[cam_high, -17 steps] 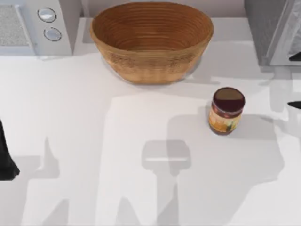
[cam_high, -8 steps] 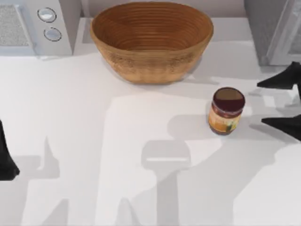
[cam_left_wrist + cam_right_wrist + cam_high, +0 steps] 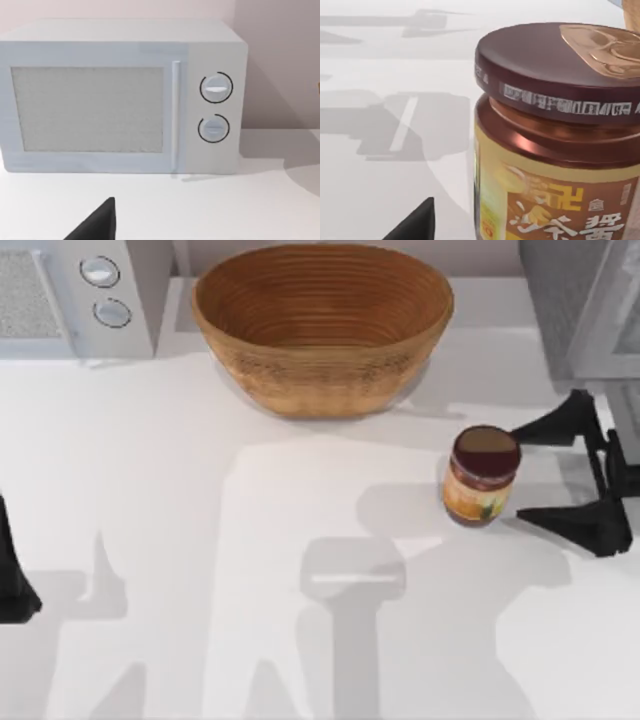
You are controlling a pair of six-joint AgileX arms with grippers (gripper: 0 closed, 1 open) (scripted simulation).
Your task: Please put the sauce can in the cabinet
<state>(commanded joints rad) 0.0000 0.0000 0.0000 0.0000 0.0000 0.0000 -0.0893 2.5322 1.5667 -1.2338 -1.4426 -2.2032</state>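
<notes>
White table: right end effector, fingers spread apart, sits just beside the sauce can.

Bright, even light; soft grey shadows

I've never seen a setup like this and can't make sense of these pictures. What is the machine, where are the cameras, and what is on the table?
It is a pair of robot arms at a white table. One camera looks down from above; one sits on each wrist. The right gripper, open, reaches in from the right beside the sauce can, holding nothing; its wrist camera sees the jar close up. The left gripper rests at the left edge, facing a microwave. A wicker basket stands at the back, the grey cabinet at the back right.
</notes>
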